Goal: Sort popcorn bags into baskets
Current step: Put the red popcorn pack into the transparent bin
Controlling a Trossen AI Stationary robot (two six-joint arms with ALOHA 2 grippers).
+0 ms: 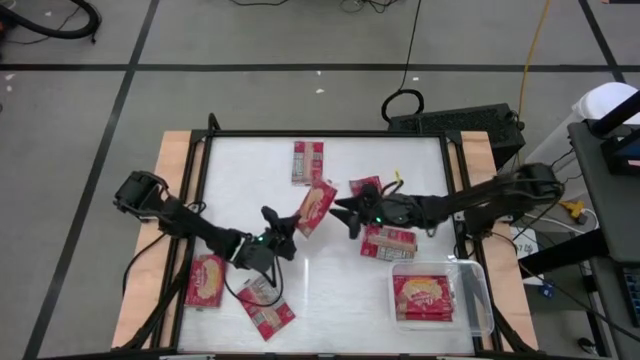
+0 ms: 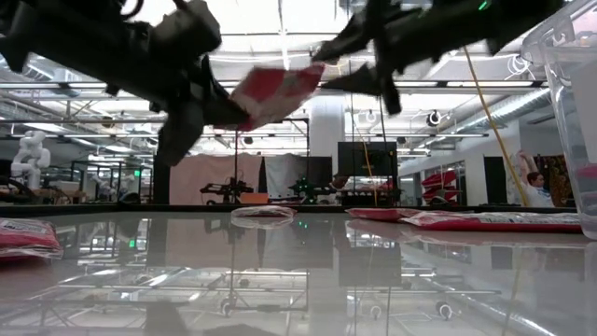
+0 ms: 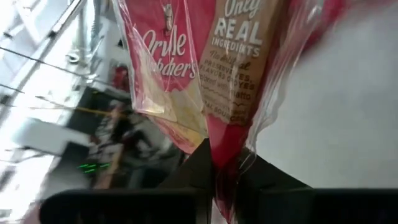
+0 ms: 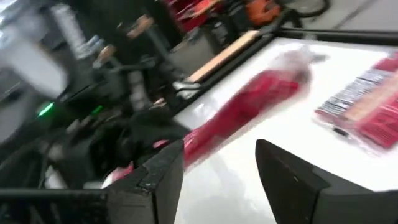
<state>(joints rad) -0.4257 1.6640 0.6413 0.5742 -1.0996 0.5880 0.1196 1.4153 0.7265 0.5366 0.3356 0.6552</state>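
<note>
Passing a Popcorn Bag in Mid-Air

From above, the left gripper [image 1: 283, 229] is pinched tight on a red popcorn bag [image 1: 316, 208] in the middle of the picture. The right gripper [image 1: 347, 214] sits just beside the bag, fingers apart. The clear basket [image 1: 478, 290] waits at lower right with bags inside.

From table level, the bag [image 2: 276, 91] hangs high between both arms.

The left wrist view shows the bag [image 3: 233, 81] clamped between dark fingers.

The right wrist view shows spread fingers [image 4: 152, 180] and the bag [image 4: 245, 115] beyond.

To do it well, hold firmly and keep the bag clear of the table.
</note>
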